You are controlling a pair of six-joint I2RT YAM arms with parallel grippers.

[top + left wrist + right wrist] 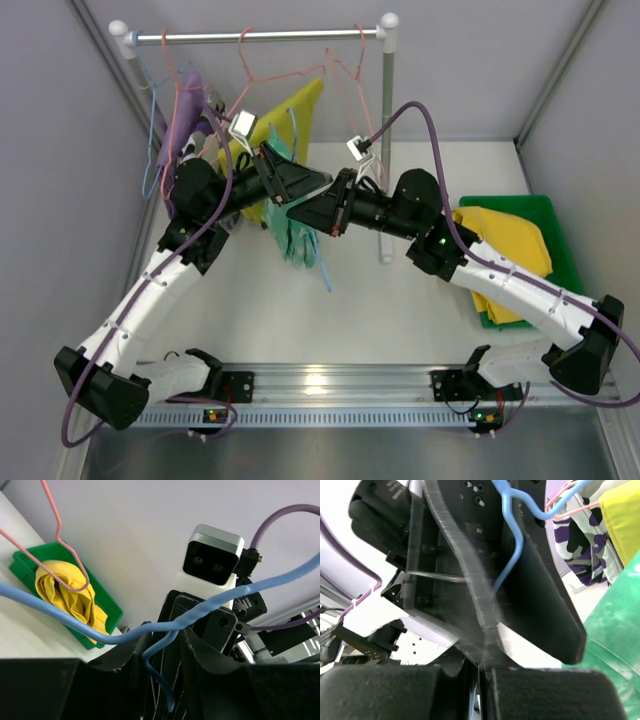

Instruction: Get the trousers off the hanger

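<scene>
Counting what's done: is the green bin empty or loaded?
Loaded. Golden-yellow trousers lie crumpled inside the green bin, seen in both the top and left wrist views.

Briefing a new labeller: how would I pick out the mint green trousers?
Find the metal rail at the back. Below its middle hang the mint green trousers. Only they are mottled green; the yellow trousers beside them are plain.

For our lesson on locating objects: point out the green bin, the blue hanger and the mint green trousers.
green bin (pixel 520 203), top external view, far rim.
blue hanger (pixel 30 601), left wrist view, wire's left arm.
mint green trousers (pixel 298 243), top external view, lower cloth.
</scene>
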